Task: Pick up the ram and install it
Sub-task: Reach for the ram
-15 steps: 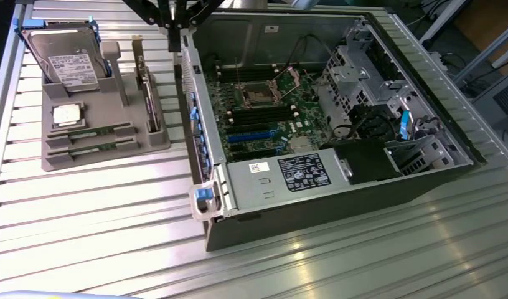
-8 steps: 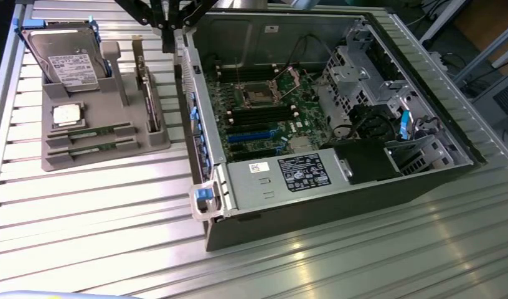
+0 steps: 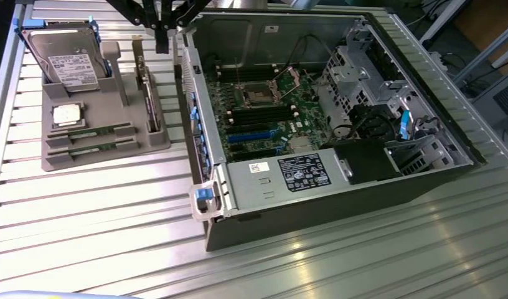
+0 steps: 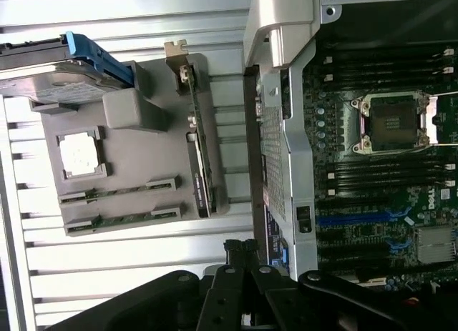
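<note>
Two ram sticks, thin green boards, stand on edge in slots at the front of a grey holder tray (image 3: 112, 159): one ram stick (image 3: 92, 132) (image 4: 118, 195) and a second ram stick (image 3: 94, 148) (image 4: 122, 218) beside it. My gripper (image 3: 161, 47) (image 4: 242, 249) hangs high above the strip between the tray and the computer case's side wall, well away from the sticks. Its black fingers are shut together with nothing between them. The open computer case (image 3: 320, 187) shows the motherboard (image 3: 263, 106) with black memory slots (image 4: 386, 170) on both sides of the processor socket (image 4: 393, 124).
On the same tray stand a silver hard drive (image 3: 67, 56) in a blue-handled carrier, a square processor chip (image 3: 67, 115) and a tall card (image 3: 150, 93) on its edge. The case's metal wall (image 4: 283, 131) rises right beside the tray. Everything rests on a ribbed metal table (image 3: 88, 212).
</note>
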You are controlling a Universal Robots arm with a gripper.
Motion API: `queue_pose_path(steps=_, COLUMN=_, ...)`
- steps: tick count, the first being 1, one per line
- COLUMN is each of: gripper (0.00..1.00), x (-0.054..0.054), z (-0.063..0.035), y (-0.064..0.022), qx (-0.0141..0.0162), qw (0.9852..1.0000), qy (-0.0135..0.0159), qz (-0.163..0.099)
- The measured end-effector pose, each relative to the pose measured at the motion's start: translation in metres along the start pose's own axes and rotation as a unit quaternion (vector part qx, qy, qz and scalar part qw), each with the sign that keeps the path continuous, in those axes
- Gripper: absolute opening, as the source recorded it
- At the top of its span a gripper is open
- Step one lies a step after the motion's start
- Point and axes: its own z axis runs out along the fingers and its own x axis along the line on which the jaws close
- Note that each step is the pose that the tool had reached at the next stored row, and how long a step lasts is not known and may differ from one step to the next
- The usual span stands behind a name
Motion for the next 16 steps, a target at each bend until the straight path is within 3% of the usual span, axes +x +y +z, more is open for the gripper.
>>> queue_pose_path(steps=7, gripper=0.11, x=0.003, z=-0.0001, y=-0.0003, qx=0.0005, qw=1.0, qy=0.0, qz=0.0)
queue_pose_path(steps=16, gripper=0.11, x=0.026, z=-0.0007, y=-0.002, qx=0.0006, qw=1.0, qy=-0.0001, qz=0.0)
